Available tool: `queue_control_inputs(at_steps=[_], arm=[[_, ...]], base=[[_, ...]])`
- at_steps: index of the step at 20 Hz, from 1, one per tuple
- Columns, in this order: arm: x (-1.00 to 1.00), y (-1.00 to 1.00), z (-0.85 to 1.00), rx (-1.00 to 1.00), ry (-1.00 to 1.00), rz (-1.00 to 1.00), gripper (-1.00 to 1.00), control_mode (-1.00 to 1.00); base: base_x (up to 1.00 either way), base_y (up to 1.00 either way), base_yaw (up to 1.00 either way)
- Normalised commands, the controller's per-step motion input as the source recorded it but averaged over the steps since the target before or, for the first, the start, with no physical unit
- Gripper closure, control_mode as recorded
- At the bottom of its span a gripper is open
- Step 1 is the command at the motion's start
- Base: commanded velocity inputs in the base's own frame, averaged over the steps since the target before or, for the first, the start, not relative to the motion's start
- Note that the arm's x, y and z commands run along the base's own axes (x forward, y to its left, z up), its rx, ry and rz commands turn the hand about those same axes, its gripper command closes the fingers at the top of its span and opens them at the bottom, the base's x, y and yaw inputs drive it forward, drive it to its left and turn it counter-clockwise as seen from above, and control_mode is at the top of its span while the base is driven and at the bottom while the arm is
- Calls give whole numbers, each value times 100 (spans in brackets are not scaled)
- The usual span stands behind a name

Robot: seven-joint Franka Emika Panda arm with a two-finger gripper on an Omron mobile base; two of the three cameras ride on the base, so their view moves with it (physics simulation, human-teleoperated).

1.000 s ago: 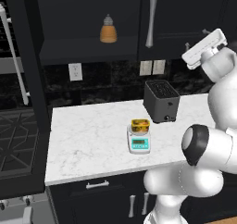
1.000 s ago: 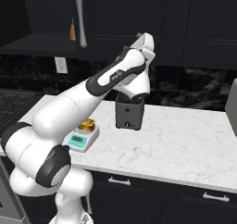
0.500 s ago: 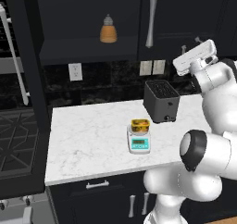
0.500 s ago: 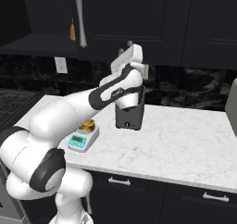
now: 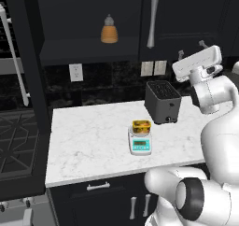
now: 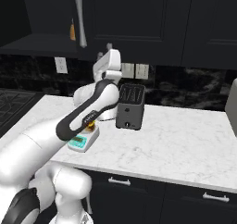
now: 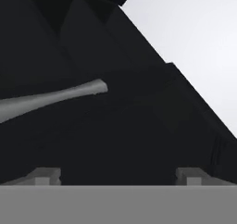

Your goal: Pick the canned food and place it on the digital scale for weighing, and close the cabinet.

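Dark cupboards hang over a white marble table (image 5: 88, 141), and the can (image 5: 141, 126) already sits on the scale (image 5: 140, 143) near the toaster (image 5: 162, 101), so I think the weighing part is done. One cabinet (image 5: 88, 19) door is swung open, with an orange bottle (image 5: 109, 30) on its shelf, so closing it is what is left. High up by the silver handle (image 5: 152, 18), the hand (image 5: 192, 49) holds nothing, its fingers wide apart, likely to push the door shut.
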Motion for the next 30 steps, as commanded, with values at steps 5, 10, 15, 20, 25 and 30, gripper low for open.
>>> queue_control_inputs(at_steps=[5, 10, 15, 20, 25, 30], arm=[[-98, 46, 73, -7, -1, -7, -100, -100], [-100, 72, 41, -13, -1, -2, -100, -100], [-100, 77, 13, -10, -8, -5, -100, -100], [-73, 93, -13, 0, -2, -2, -100, -100], [-46, 92, -36, 0, -9, -2, -100, -100], [-32, 100, -38, 11, -16, 0, -100, -100]], base=[[0, 0, 0], [0, 0, 0], [0, 0, 0], [0, 0, 0], [0, 0, 0], [0, 0, 0]])
